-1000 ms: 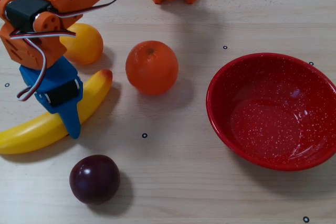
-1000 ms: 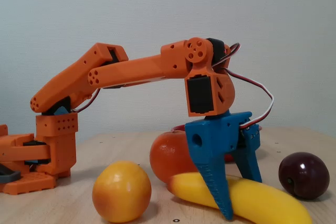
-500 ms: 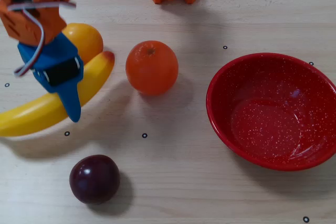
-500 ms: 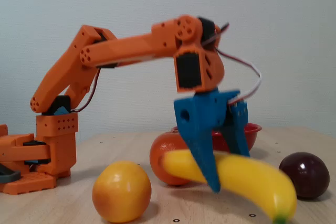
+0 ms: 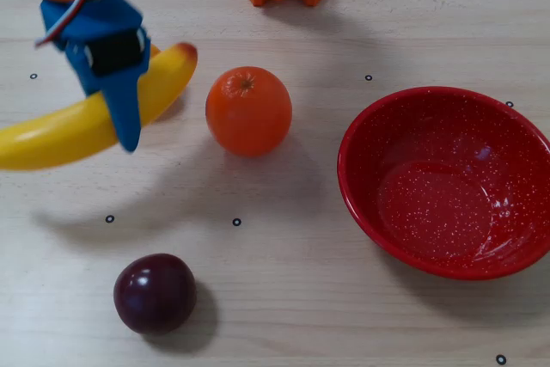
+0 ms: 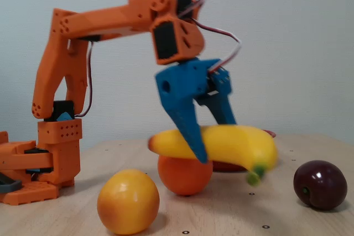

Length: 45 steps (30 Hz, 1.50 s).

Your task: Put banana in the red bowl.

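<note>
Yellow and glossy, the one banana (image 5: 73, 126) is clamped between the blue fingers of the gripper (image 5: 127, 118) and hangs in the air, clear of the wood, near the left edge of the tabletop in the overhead view. Its green tip is cut off by that edge there; in the fixed view the tip looks blurred. One orange (image 5: 248, 111) stands just beside the banana's red end. One red bowl (image 5: 447, 180) sits at the right edge, partly cut off, with nothing inside. One dark plum (image 5: 155, 293) lies near the lower edge. One yellow-orange fruit (image 6: 128, 201) is mostly hidden behind the banana and gripper in the overhead view.
</note>
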Motion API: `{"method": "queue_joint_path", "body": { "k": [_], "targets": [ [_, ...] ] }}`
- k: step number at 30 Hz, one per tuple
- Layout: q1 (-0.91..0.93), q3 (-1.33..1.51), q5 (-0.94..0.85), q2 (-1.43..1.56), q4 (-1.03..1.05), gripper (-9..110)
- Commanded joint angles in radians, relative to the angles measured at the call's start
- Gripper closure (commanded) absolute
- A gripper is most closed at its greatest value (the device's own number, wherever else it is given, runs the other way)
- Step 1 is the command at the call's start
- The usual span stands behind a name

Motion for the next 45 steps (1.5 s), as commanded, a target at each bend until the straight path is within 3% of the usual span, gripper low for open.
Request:
{"method": "queue_joint_path", "body": {
  "k": [1, 15, 33, 45],
  "targets": [
    [0.018, 0.009, -0.020, 0.238, -0.031, 102],
    [0.002, 0.322, 0.006, 0.618, 0.017, 102],
    [-0.348, -0.048, 0.179, 0.491, 0.175, 102],
    [-0.634, -0.097, 0.267, 0.439, 0.178, 102]
  ]
}}
